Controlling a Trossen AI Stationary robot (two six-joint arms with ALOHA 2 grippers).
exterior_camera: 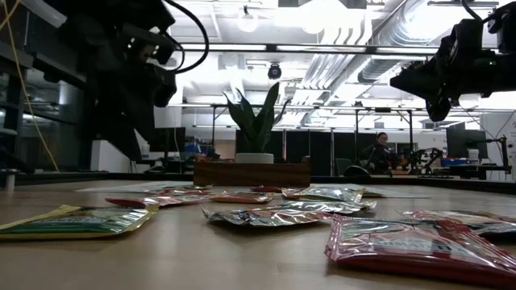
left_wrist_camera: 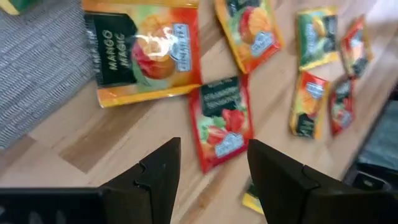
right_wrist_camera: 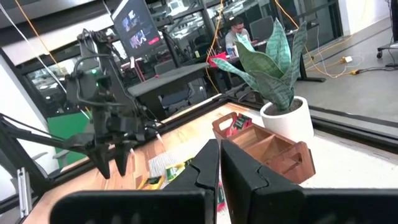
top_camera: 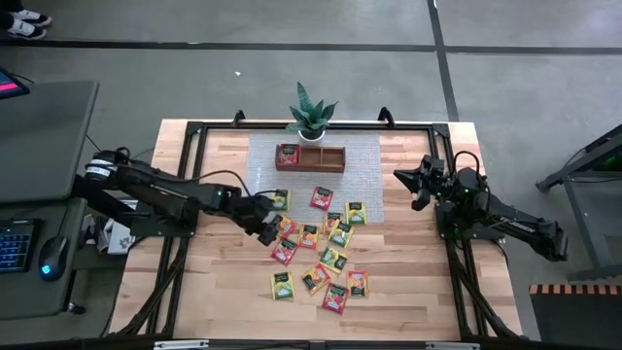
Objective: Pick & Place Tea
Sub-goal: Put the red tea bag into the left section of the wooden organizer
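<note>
Several tea packets in red, orange, yellow and green lie flat and scattered on the wooden table (top_camera: pixel 418 282) around (top_camera: pixel 321 255). My left gripper (top_camera: pixel 268 229) hangs open at the left edge of this scatter, slanting down. Through the left wrist view its fingers (left_wrist_camera: pixel 163 180) stand apart above a red tea packet (left_wrist_camera: pixel 221 121), with an orange mango packet (left_wrist_camera: pixel 146 53) beyond; it touches nothing. My right gripper (top_camera: pixel 410 185) waits shut and level over the table's right side, its fingers (right_wrist_camera: pixel 208 168) together. The brown wooden tray (top_camera: pixel 310 157) sits on a grey mat (top_camera: pixel 364 190) and holds one packet (top_camera: pixel 289 152) in its left part.
A potted green plant (top_camera: pixel 311 115) in a white pot stands just behind the tray at the far edge. A black frame (top_camera: pixel 185 175) runs around the tabletop. Bare wood lies to the left and right of the packets. A person (right_wrist_camera: pixel 236 34) sits in the room beyond.
</note>
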